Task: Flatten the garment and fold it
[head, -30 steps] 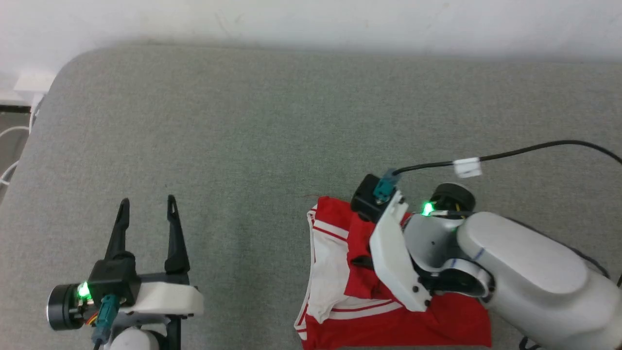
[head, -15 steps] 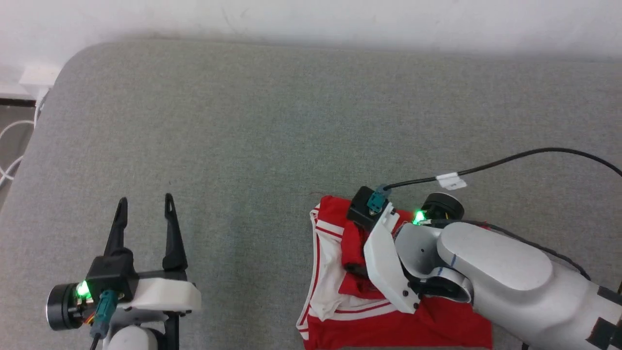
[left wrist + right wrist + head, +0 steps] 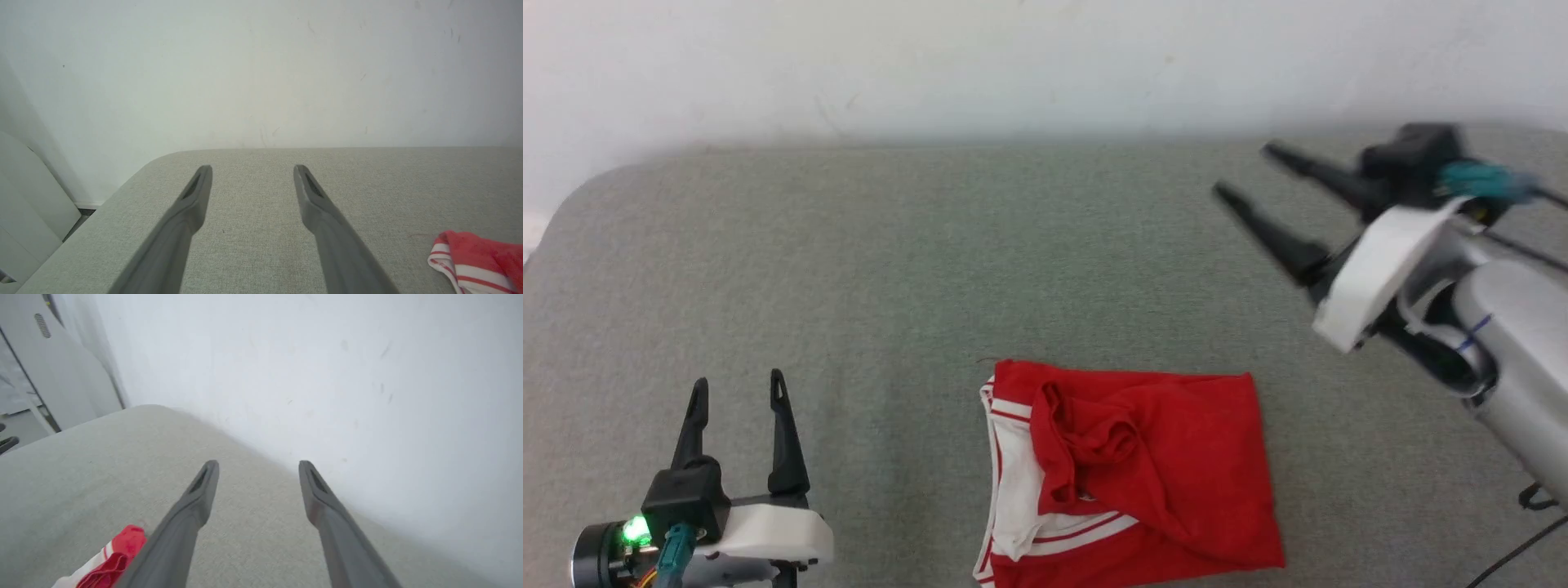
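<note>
In the head view, the red short-sleeved jersey T-shirt (image 3: 1168, 457) with white, stripe-trimmed sleeves lies rumpled and partly folded at the near middle of the grey fabric-covered desk (image 3: 890, 269). The left tool (image 3: 737, 382) is spread and empty at the lower left, and the blurred right tool (image 3: 1243, 169) is spread and empty at the upper right. The left wrist view shows the left tool (image 3: 252, 168) parted over bare desk, with the shirt's striped edge (image 3: 478, 253) at the lower right. The right wrist view shows the right tool (image 3: 257, 463) parted above the desk, with the shirt (image 3: 118, 551) at the lower left.
</note>
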